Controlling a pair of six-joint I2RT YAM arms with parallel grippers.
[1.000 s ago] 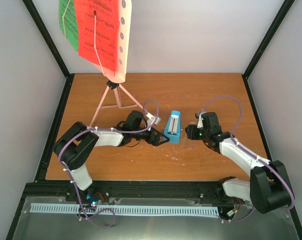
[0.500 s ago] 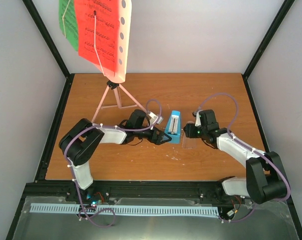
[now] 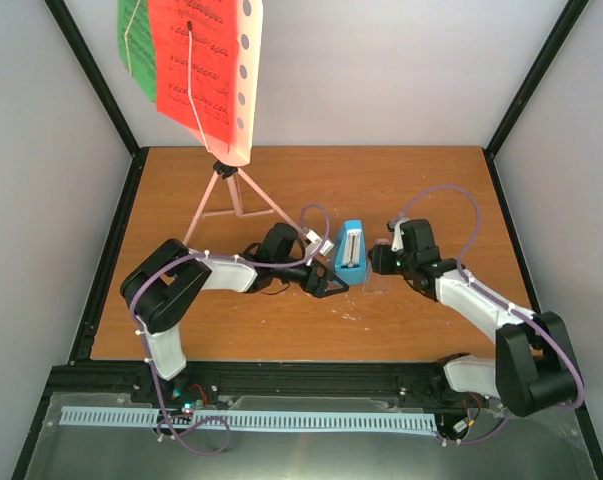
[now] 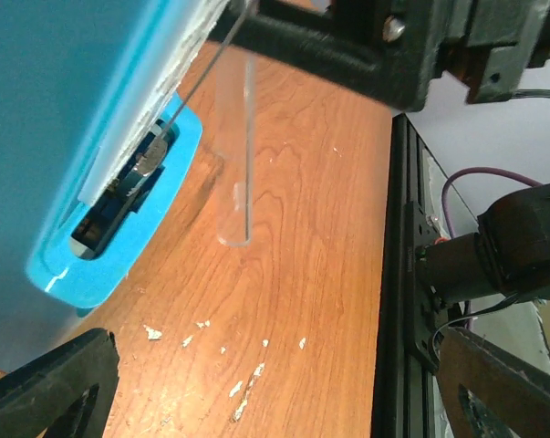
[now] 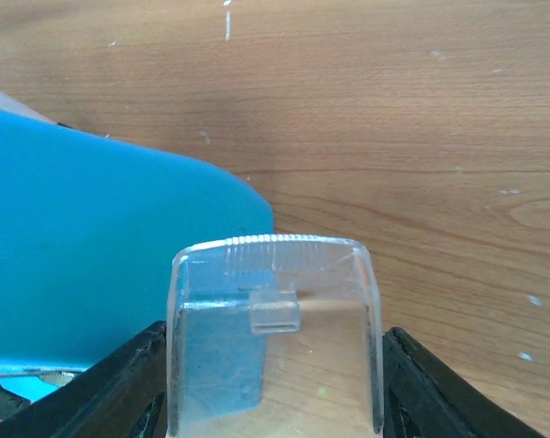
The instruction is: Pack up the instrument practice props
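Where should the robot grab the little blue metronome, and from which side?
Probably low on its blue body, away from the thin rod. The metronome stands upright and narrows upward, so a high pinch could slip. Come from the left, where the left gripper is open. The right gripper holds the clear cover.

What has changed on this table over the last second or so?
The left arm reached further right, its open jaws now close beside the blue metronome. The right arm barely moved, keeping the clear cover in its jaws beside the metronome. Nothing was grabbed or let go. The pink music stand and its sheets stayed put.
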